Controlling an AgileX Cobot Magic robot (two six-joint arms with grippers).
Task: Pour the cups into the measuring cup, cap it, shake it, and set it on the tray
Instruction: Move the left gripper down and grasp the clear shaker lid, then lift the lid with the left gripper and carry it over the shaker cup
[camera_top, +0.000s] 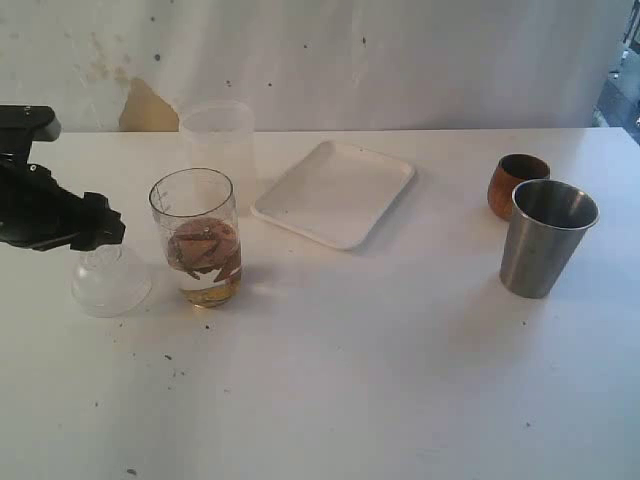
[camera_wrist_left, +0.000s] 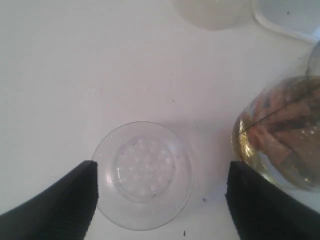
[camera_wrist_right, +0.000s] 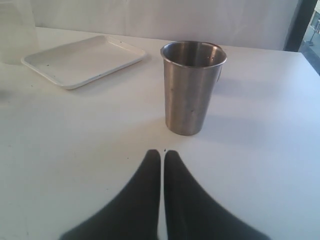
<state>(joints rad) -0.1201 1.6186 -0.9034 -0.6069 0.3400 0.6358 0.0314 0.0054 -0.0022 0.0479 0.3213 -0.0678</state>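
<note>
We're hovering the left gripper (camera_wrist_left: 161, 165) over the cap (camera_wrist_left: 142, 175), jaws spread wide, cap lying between them unpinched, just beside the measuring cup (camera_wrist_left: 280, 140). Right gripper (camera_wrist_right: 162, 159) is sitting pressed together, well apart from that cup, facing the steel tumbler (camera_wrist_right: 192, 87).

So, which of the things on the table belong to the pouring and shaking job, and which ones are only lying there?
Part of the job:
measuring cup
cap
steel tumbler
wooden cup
tray

Just lying about:
frosted cup, standing behind the measuring cup
</note>
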